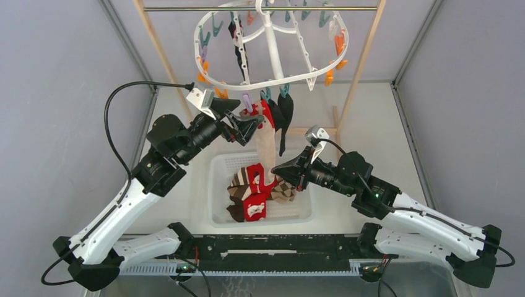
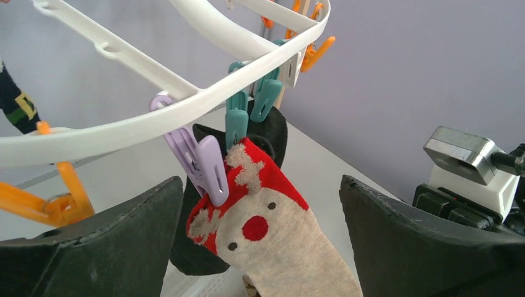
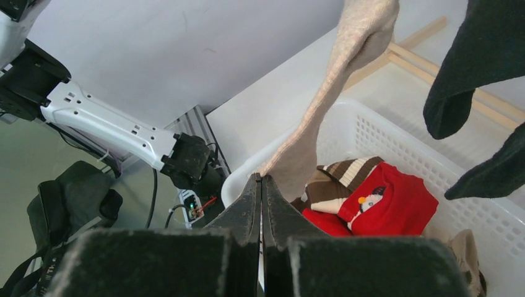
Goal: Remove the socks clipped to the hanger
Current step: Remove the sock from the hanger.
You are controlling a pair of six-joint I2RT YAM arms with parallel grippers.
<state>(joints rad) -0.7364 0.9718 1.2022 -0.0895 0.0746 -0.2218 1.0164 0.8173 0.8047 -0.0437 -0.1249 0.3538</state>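
The white oval hanger [image 1: 322, 73] hangs from the rod, its rim [image 2: 124, 127] carrying orange, teal and lilac clips. A lilac clip [image 2: 207, 167] holds a beige and red reindeer sock [image 2: 278, 241] that hangs down toward the basket [image 1: 266, 145]. My left gripper [image 2: 260, 185] is open, one finger on each side of the sock's top just below the clip, not touching it. My right gripper [image 3: 260, 176] is shut on the lower end of the same sock [image 3: 347, 62], which runs taut. Two black socks [image 1: 285, 114] hang from teal clips beside it. A dark patterned sock [image 1: 238, 52] hangs further back.
The white perforated basket [image 1: 216, 162] stands below the hanger, with red, brown striped and argyle socks [image 1: 254, 192] inside. The wooden rack's post [image 1: 362, 55] and metal rod [image 1: 186, 8] frame the hanger. The right arm's wrist camera [image 2: 464, 154] sits close to my left gripper.
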